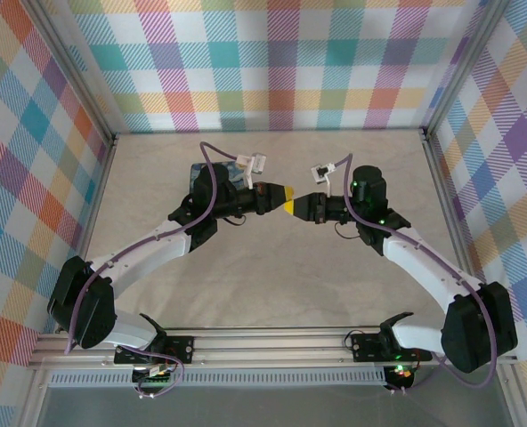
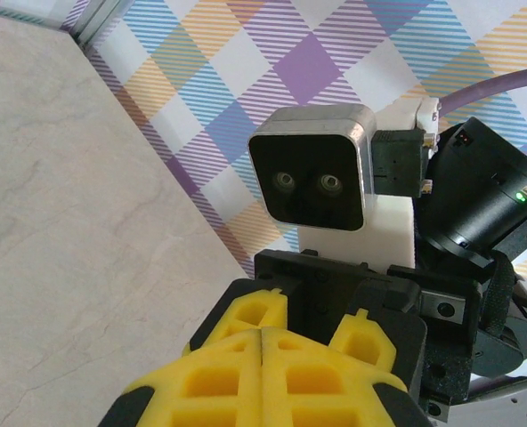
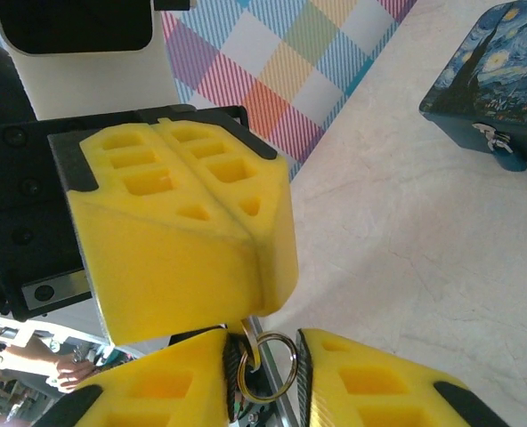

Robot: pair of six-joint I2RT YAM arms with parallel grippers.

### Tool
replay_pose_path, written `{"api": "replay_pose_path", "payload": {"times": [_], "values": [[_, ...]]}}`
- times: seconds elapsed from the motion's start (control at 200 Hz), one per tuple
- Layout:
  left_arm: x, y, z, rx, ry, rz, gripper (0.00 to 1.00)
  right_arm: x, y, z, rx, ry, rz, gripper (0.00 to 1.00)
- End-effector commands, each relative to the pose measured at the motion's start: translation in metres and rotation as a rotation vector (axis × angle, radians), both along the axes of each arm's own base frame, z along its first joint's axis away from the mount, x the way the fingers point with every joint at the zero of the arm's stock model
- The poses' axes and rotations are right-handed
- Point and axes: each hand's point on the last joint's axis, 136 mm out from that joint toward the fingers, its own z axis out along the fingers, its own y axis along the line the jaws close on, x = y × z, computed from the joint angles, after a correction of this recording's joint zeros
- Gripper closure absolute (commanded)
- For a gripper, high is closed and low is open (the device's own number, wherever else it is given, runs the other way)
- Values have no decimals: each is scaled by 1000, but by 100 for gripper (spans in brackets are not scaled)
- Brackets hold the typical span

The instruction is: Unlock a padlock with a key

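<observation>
My left gripper [image 1: 284, 191] and right gripper [image 1: 289, 206] meet tip to tip above the table's middle. In the right wrist view the left gripper [image 3: 256, 285] is shut, and the key's silvery head [image 3: 250, 334] pokes out below its yellow tips, the rest of the key hidden between them. A key ring [image 3: 265, 365] hangs from that head between the pads of my right gripper [image 3: 263, 369], which are still open around it. The small padlock [image 3: 502, 149] hangs on the front of the painted tin [image 3: 504, 80], on the left of the table.
The dark blue starry-night tin [image 1: 212, 171] sits on the beige table [image 1: 272, 285] behind the left arm. Plaid walls [image 1: 272, 62] close in the back and both sides. A metal rail [image 1: 272, 342] runs along the near edge.
</observation>
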Motion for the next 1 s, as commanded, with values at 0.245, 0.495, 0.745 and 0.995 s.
{"api": "replay_pose_path", "payload": {"times": [0.245, 0.495, 0.745, 0.995], "values": [[-6, -4, 18, -15, -52, -28, 100, 0, -5, 17, -4, -75, -36, 74], [-6, -4, 17, -13, -50, -28, 100, 2, -7, 20, 7, -71, -47, 75], [-7, -3, 17, -14, -52, -28, 100, 5, -5, 18, 11, -60, -43, 83], [-9, -3, 18, -19, -53, -34, 100, 6, -5, 15, 7, -45, -52, 93]]}}
